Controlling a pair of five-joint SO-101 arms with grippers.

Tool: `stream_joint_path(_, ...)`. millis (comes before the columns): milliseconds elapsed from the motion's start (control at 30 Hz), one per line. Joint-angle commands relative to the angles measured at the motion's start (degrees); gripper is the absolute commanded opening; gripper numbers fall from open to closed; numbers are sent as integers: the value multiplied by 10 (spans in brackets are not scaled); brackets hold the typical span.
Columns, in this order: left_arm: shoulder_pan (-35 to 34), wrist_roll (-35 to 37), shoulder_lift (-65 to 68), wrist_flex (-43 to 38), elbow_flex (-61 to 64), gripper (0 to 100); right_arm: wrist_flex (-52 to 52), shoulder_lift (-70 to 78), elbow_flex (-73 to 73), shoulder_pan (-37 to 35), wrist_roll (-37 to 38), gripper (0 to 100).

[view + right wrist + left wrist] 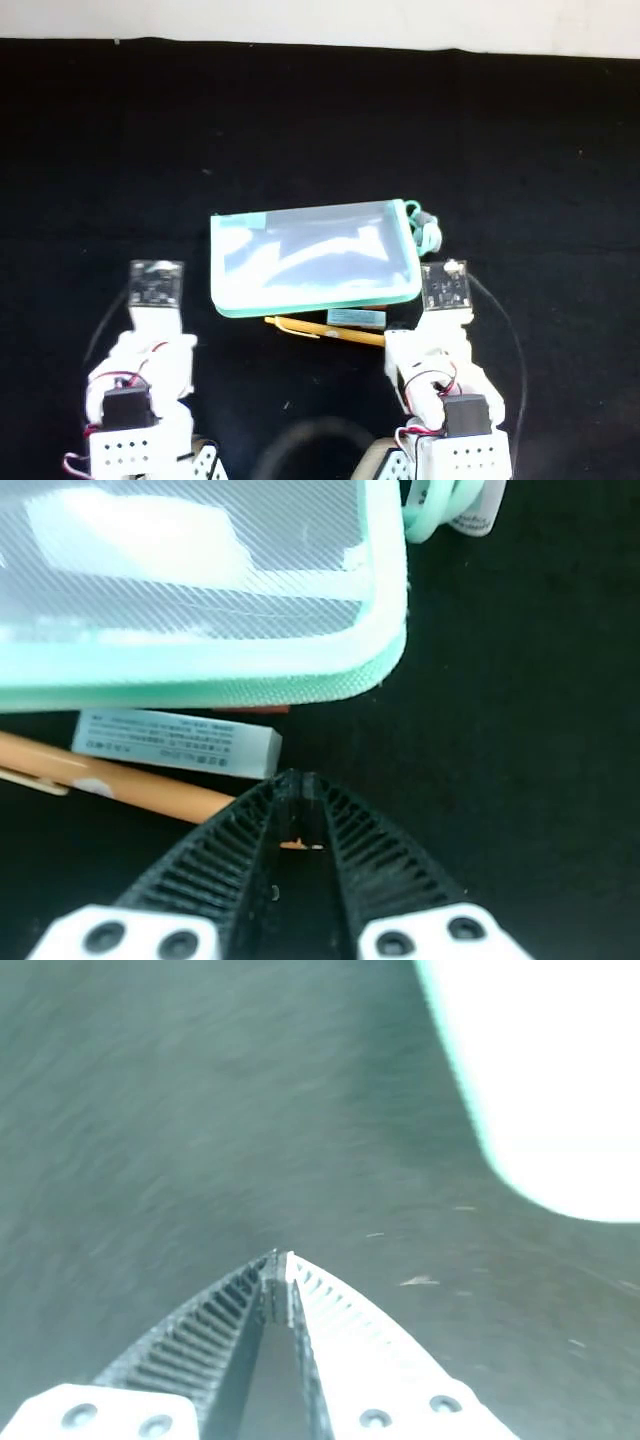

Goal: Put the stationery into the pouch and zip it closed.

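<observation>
Right pincer (pixel 300 780): hung clenched, empty, over end of pen (pixel 130 780), eraser (pixel 175 742) beside, both outside pouch (pixel 200 610). Left pincer (pixel 278 1257): clenched too. Likely first pickup pending; needed jaws parted around pen.

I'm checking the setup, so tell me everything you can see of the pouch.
The pouch is a flat rectangle of translucent plastic with mint-green trim and a green loop at one corner. It lies flat on the black table; an orange pen and an eraser lie along its near edge.

Left gripper (pixel 279 1260): fingers pressed together, tips meeting; right gripper (pixel 300 782): likewise closed; both angled downward.
</observation>
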Motion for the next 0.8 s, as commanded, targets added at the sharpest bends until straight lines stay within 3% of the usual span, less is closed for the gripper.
stream_joint_path(0, 17, -93, -3, -22, -55, 14, -15, 3, 65, 93, 179, 148)
stream_joint_path(67, -2, -155, -3, -23, -108, 14, -29, 3, 40, 182, 227, 214)
stream_joint_path(167, -52, -188, -3, -25, -210, 14, -69, 3, -24, 310, 231, 266)
stream_joint_path(300, -71, -190, -2, -9, -356, 14, -78, 3, -138, 368, 229, 268)
stream_joint_path(433, -71, -190, -1, 44, -465, 14, -36, 10, -276, 331, 200, 268)
stream_joint_path(567, -71, -189, 18, 52, -548, 14, 63, 33, -440, 212, 149, 268)
stream_joint_path(767, -65, -119, 248, 55, -758, 14, 173, 272, -752, 87, 125, 268)
